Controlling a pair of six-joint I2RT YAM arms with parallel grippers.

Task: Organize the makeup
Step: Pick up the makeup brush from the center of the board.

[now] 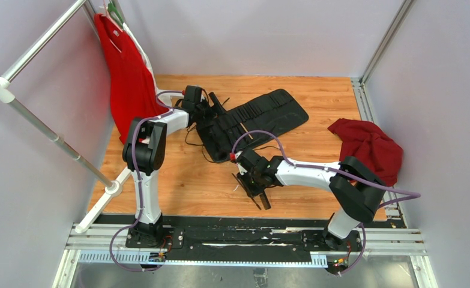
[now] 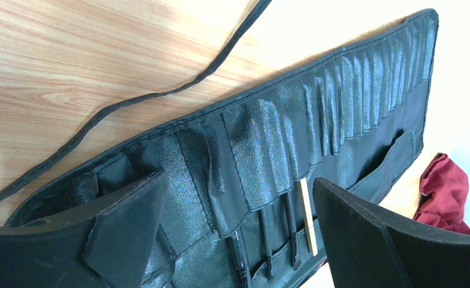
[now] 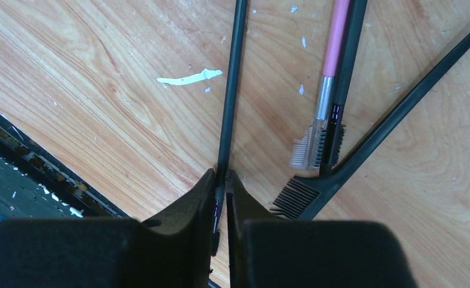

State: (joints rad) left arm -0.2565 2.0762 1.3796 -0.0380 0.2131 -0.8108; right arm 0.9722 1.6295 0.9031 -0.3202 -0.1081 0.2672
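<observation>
Wooden table (image 1: 178, 180): fills the middle of the top view; a white smear (image 3: 187, 77) shows on it in the right wrist view.
Brush roll (image 1: 262, 114): black and slotted, unrolled at upper centre, with a loose cord (image 2: 130, 99) trailing beside it.
Red garment (image 1: 130, 84): hangs at upper left.
Dark red cloth (image 1: 370, 147): crumpled at the right (well apart from the roll).
Left gripper (image 2: 239, 177): over the roll's near end, fingers (image 2: 130, 222) spread wide with nothing between them; whether they touch the fabric I cannot tell.
Right gripper (image 3: 222, 174): low over the table at lower centre of the top view, fingers (image 3: 184, 210) pinched almost together on a thin black brush (image 3: 231, 90) whose shaft runs to the top edge of the frame.
Slotted brushes: a tan shaft (image 2: 307, 216) and black shafts (image 2: 265, 240) stick out of the roll's pockets.
Loose brushes: a pink-shafted brush (image 3: 334, 42), a black brush (image 3: 349, 60) touching it, and a black comb brush (image 3: 400, 111) lie on the wood just right of the grip.
</observation>
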